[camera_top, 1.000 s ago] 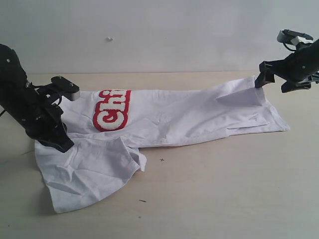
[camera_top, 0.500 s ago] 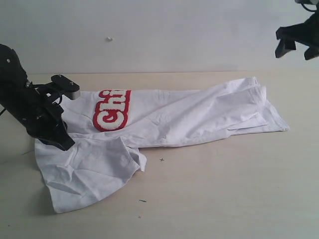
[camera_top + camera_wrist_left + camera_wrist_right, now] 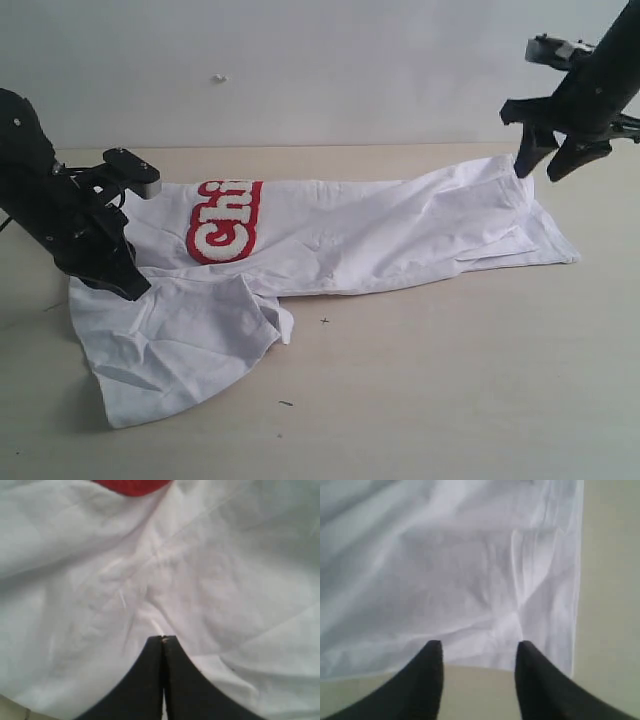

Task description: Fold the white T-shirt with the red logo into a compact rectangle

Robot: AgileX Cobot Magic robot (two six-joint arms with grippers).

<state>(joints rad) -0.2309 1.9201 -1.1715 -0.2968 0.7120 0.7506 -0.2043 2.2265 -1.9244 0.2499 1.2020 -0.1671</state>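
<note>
The white T-shirt (image 3: 350, 240) lies on the pale bench (image 3: 450, 380) as a long, narrow, wrinkled band. In the exterior view its long axis runs left to right and climbs slightly toward the far right. The chest end is on the left and the straight bottom hem on the right, so the shirt points with its neck end to the left. The red logo (image 3: 222, 222) sits near the left end, turned sideways so that its letters run across the band. Only the first letters show, and the rest is tucked under a fold. At the near left a loose flap of cloth spreads out from the band toward the front of the bench.

The left pincer (image 3: 125, 287) is down on the shirt where that flap meets the band, just beside the logo. Its fingers (image 3: 145, 680) are pressed together, with the tips against the cloth. I cannot tell whether any fabric is caught between them.

The right pincer (image 3: 548, 165) hangs over the far right end of the shirt, near the hem corner. Its fingers (image 3: 432, 665) are spread apart, with nothing between them. In the right wrist view the cloth edge and bare bench lie below them.
</note>
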